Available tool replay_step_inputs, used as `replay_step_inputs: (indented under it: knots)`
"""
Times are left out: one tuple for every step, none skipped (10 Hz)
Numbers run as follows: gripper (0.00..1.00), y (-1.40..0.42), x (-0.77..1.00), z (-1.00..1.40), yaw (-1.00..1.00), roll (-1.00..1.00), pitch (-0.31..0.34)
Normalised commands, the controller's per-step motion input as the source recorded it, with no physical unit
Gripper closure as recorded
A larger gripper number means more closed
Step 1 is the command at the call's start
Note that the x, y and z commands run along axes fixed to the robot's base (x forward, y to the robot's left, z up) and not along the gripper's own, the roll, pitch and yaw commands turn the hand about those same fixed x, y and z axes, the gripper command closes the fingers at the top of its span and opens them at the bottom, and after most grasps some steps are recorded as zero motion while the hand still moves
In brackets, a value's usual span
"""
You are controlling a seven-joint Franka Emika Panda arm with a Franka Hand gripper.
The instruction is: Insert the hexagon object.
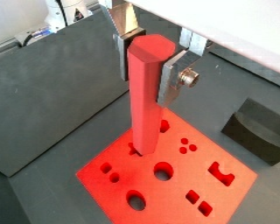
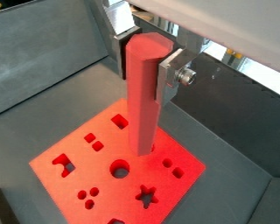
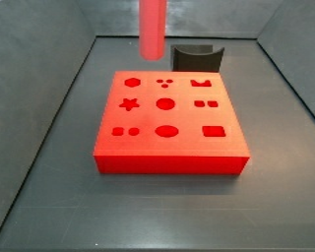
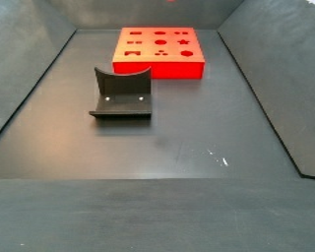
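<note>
My gripper [image 1: 150, 66] is shut on the top of the hexagon object [image 1: 143, 105], a long bright red peg that hangs upright between the silver fingers [image 1: 175, 80]. Both wrist views show this; in the second one the gripper [image 2: 147, 63] grips the peg [image 2: 143, 105] the same way. The peg's lower end is over the flat red block with shaped holes [image 1: 206, 179], near one edge [image 2: 90, 171]; I cannot tell if it touches. In a side view the peg [image 3: 153, 30] hangs above the block's far side [image 3: 173, 133], with the gripper out of frame. The peg does not show over the block [image 4: 160, 51] in the other side view.
A dark grey curved block [image 3: 196, 57] stands just behind the red block; it also shows in a wrist view [image 1: 262, 131] and in a side view [image 4: 122, 94]. Grey walls [image 3: 55, 108] slope up around the dark floor [image 4: 160, 148].
</note>
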Motion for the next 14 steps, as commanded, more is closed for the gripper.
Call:
replay_step_inputs:
  knots:
    - [1.00, 0.00, -0.06, -0.02, 0.00, -0.01, -0.029]
    - [1.00, 0.50, 0.01, 0.00, 0.02, -0.20, 0.000]
    - [1.00, 0.66, 0.00, 0.00, 0.23, -0.28, -0.059]
    - [1.00, 0.60, 0.00, 0.00, 0.41, -0.15, -0.044]
    - [1.00, 0.61, -0.05, 0.05, 0.48, -0.11, -0.027]
    - [1.00, 0.67, -0.13, 0.05, 0.50, -0.05, 0.000]
    - [1.00, 0.60, -0.17, -0.07, 0.63, 0.00, 0.000]
    - [1.00, 0.27, -0.10, -0.40, 0.86, 0.07, -0.031]
    - [1.00, 0.08, -0.05, -0.51, 0.95, 0.17, -0.027]
    - [1.00, 0.02, -0.06, -0.57, 0.99, 0.17, -0.051]
    - [1.00, 0.05, -0.05, -0.55, 1.00, 0.10, -0.041]
    - [1.00, 0.18, -0.08, -0.38, 0.94, 0.06, -0.044]
    - [1.00, 0.41, -0.13, -0.23, 0.72, 0.07, -0.021]
    - [1.00, 0.52, -0.27, -0.27, 0.62, 0.00, -0.087]
